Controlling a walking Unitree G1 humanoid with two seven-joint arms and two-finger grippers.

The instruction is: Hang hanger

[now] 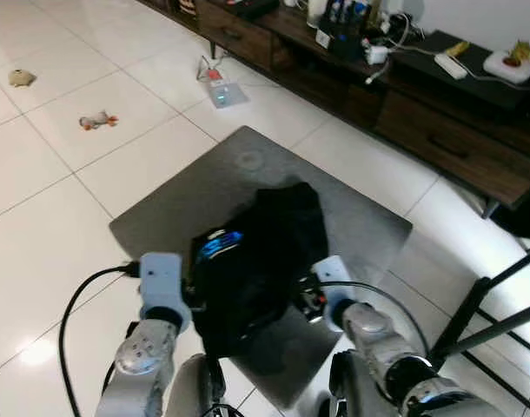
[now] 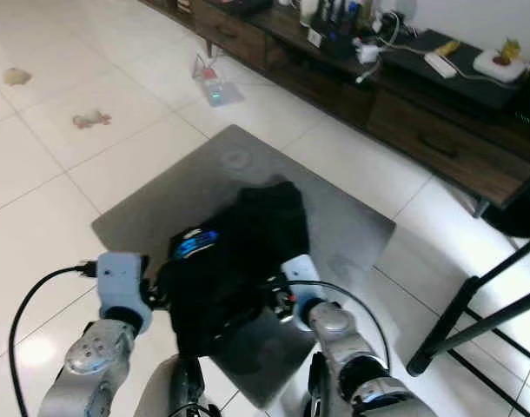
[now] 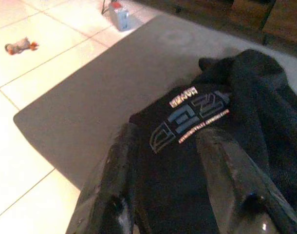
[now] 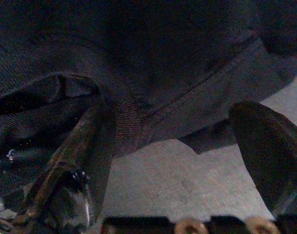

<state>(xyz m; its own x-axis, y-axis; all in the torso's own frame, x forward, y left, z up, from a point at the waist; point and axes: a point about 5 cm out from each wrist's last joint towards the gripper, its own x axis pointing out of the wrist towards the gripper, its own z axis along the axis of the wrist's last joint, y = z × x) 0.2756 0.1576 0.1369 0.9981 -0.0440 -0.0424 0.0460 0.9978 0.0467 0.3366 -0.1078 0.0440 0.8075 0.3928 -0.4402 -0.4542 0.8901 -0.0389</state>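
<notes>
Garment: black shirt (image 1: 258, 261) bundled between both arms, above the grey mat's (image 1: 195, 200) near edge.
Left gripper (image 3: 170, 170): fingers parted, shirt lying between them.
Right gripper (image 4: 173, 161): fingers wide apart, under the shirt's hem, one touching fabric.

Two silver, ball-jointed arms rise from the frame's bottom edge, each with a pale blue wrist block trailing black cable.
</notes>
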